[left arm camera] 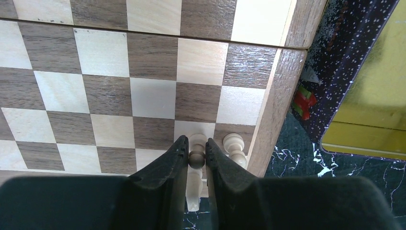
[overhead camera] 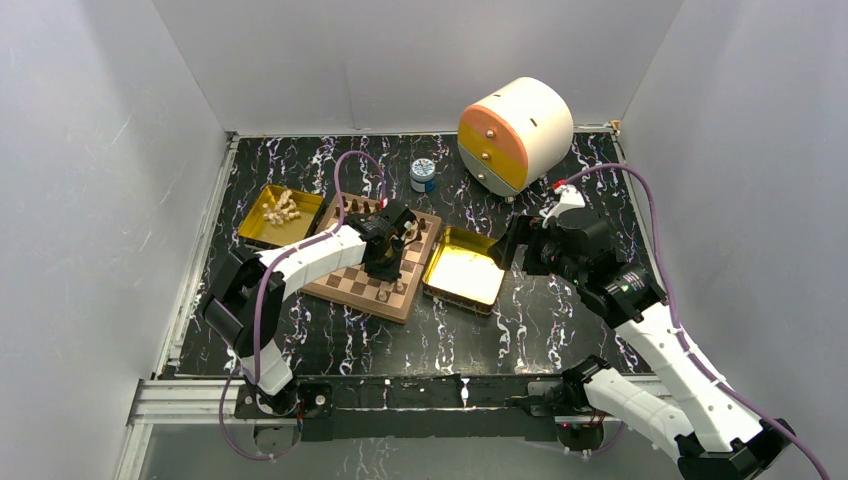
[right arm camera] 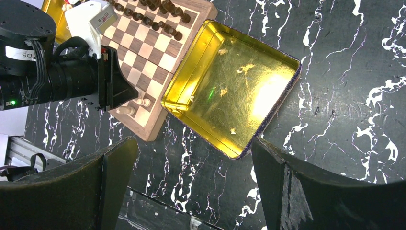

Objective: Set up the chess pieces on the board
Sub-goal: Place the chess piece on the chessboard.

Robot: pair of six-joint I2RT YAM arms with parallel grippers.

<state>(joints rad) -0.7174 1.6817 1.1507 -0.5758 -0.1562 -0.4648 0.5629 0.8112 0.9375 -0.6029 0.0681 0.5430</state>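
The board [overhead camera: 345,283] lies at the middle of the table, its rim [left arm camera: 273,120] close in the left wrist view. My left gripper [left arm camera: 196,143] stands over the board's near corner [overhead camera: 386,270], its fingers pressed on the round head of a pale pawn [left arm camera: 196,159] whose foot rests on a light square. A second pale pawn [left arm camera: 235,146] stands one square to the right, and a taller pale piece [left arm camera: 194,189] shows between the fingers behind. Dark pieces [overhead camera: 365,207] line the far edge [right arm camera: 163,19]. My right gripper [right arm camera: 191,148] hangs open and empty over the table near the gold tray [overhead camera: 520,245].
Left of the board, a gold tray [overhead camera: 262,228] holds several pale pieces [overhead camera: 283,208]. An empty gold tray [overhead camera: 465,265] [right arm camera: 230,86] sits against the board's right side. A small blue-and-white jar [overhead camera: 423,175] and a round cream-and-orange drawer unit [overhead camera: 515,135] stand at the back.
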